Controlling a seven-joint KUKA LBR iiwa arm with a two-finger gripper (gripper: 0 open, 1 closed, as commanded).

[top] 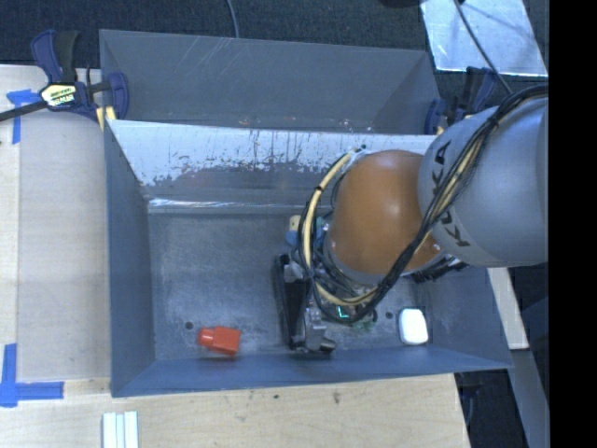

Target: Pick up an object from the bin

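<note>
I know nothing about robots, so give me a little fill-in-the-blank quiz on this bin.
The small block left of the claw is coloured ___.
The rounded thing right of the claw is coloured ___.
The claw stands ___ these two things.
Missing words: red; white; between.

The grey metal bin (131,250) holds two loose things. One is a small orange-red blocky piece (219,341); one is a small white rounded piece (413,326).
</note>
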